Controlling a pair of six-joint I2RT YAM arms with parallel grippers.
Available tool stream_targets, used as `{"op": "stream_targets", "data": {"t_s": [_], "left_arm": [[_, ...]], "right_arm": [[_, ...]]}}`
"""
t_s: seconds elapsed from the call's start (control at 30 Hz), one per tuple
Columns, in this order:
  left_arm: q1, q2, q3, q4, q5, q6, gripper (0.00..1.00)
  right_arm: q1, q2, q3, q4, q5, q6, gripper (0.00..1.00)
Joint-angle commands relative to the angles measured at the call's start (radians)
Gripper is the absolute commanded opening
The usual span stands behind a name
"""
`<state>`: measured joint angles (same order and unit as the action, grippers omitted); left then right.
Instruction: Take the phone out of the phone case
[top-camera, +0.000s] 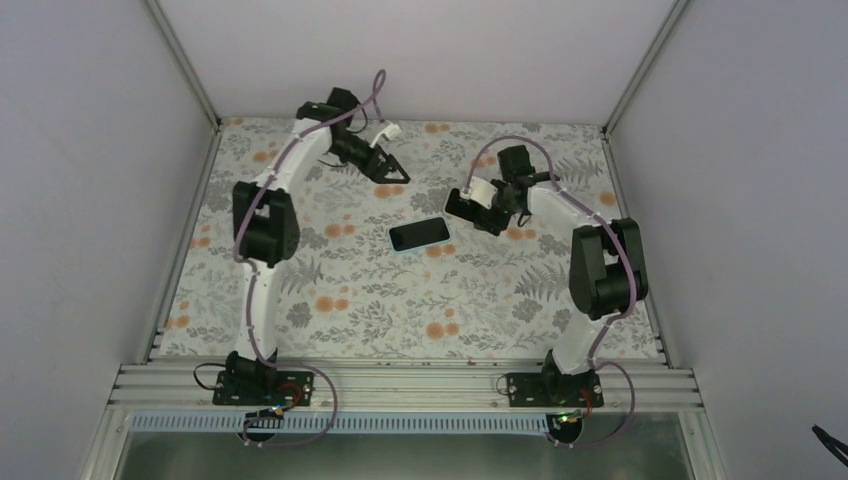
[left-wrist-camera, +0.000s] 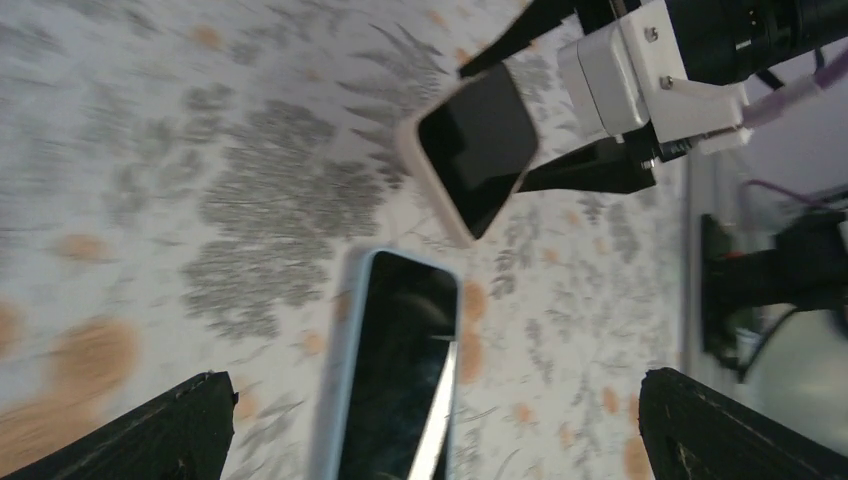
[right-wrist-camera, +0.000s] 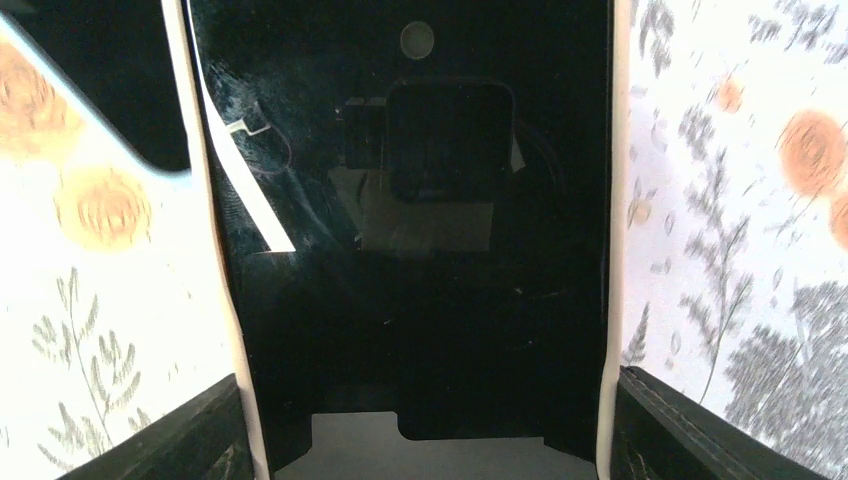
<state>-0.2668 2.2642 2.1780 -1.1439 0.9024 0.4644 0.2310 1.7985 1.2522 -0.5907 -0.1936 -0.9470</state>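
Note:
A phone with a black screen sits in a cream case (right-wrist-camera: 612, 200) and fills the right wrist view. My right gripper (right-wrist-camera: 425, 430) is shut on it, one finger pressed on each long edge of the case. The left wrist view shows this cased phone (left-wrist-camera: 478, 150) held tilted above the table. A second dark-screened phone (top-camera: 419, 234) with a pale blue rim (left-wrist-camera: 345, 370) lies flat mid-table. My left gripper (left-wrist-camera: 440, 440) hangs open above it, holding nothing. In the top view the left gripper (top-camera: 388, 168) is at the back and the right gripper (top-camera: 466, 207) is right of the flat phone.
The floral tablecloth (top-camera: 380, 300) covers the whole table. Grey walls enclose it on three sides. An aluminium rail (top-camera: 400, 385) with both arm bases runs along the near edge.

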Motion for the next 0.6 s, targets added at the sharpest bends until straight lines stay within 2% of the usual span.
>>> {"op": "stream_targets", "data": {"t_s": [0.0, 0.27, 0.57], "left_arm": [[-0.034, 0.131, 0.132, -0.212, 0.222, -0.030, 1.00], [-0.078, 0.228, 0.190, -0.212, 0.264, -0.050, 1.00], [-0.079, 0.259, 0.214, -0.213, 0.256, -0.055, 1.00]], "right_arm": [[0.038, -0.013, 0.058, 0.084, -0.039, 0.106, 0.65], [0.133, 0.056, 0.198, 0.059, -0.021, 0.149, 0.65], [0.237, 0.106, 0.243, 0.065, 0.025, 0.176, 0.66]]}}
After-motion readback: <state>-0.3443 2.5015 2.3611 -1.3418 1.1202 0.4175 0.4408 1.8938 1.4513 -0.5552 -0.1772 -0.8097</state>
